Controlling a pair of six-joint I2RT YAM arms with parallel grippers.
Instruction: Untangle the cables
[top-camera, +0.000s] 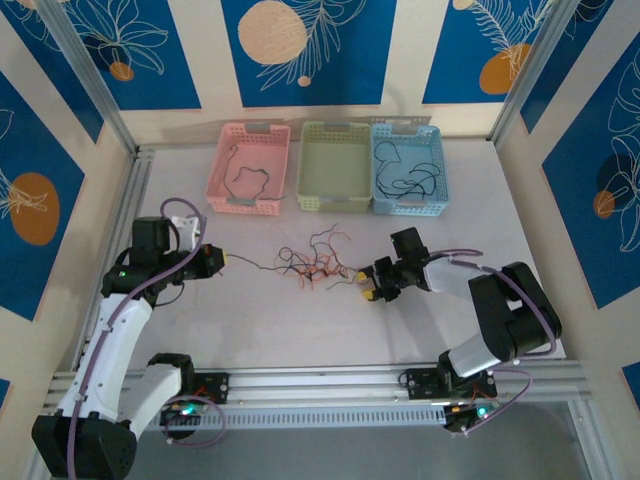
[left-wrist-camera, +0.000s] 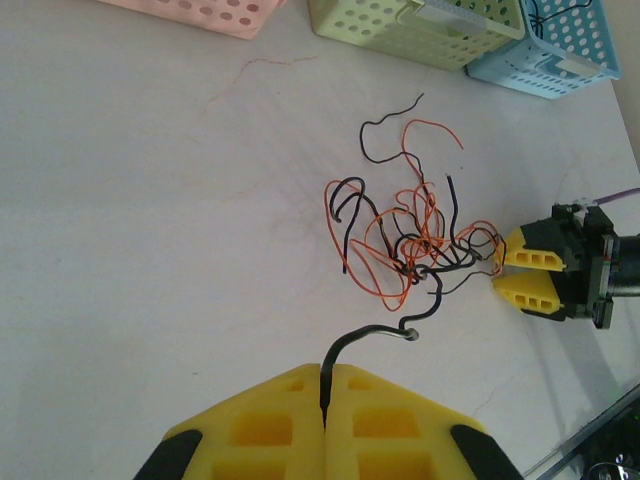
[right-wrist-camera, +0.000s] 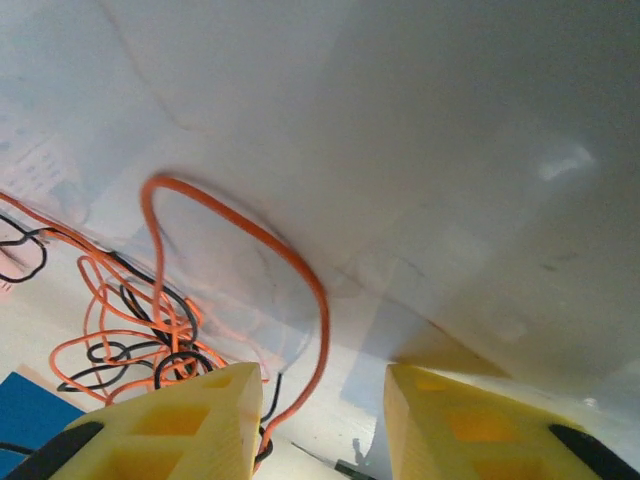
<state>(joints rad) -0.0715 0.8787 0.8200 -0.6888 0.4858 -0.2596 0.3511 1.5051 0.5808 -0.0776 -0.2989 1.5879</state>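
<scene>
A tangled clump of cables (top-camera: 318, 265), thin orange and black strands, lies mid-table between the two grippers. In the left wrist view the clump (left-wrist-camera: 410, 240) sits ahead of my left gripper (left-wrist-camera: 325, 378), which is shut on the end of one black cable (left-wrist-camera: 372, 332) that runs out of the knot. From above, the left gripper (top-camera: 222, 258) stands left of the clump with that strand stretched toward it. My right gripper (top-camera: 368, 280) touches the clump's right side and is open. An orange cable (right-wrist-camera: 300, 280) loops between its fingers (right-wrist-camera: 200, 400), close to the left one; right gripper (right-wrist-camera: 325, 385).
Three baskets stand in a row at the back: pink (top-camera: 245, 207) holding a thin dark wire, green (top-camera: 333, 203), and blue (top-camera: 410, 208) holding a black wire. Aluminium frame rails border the table on the left and at the near edge.
</scene>
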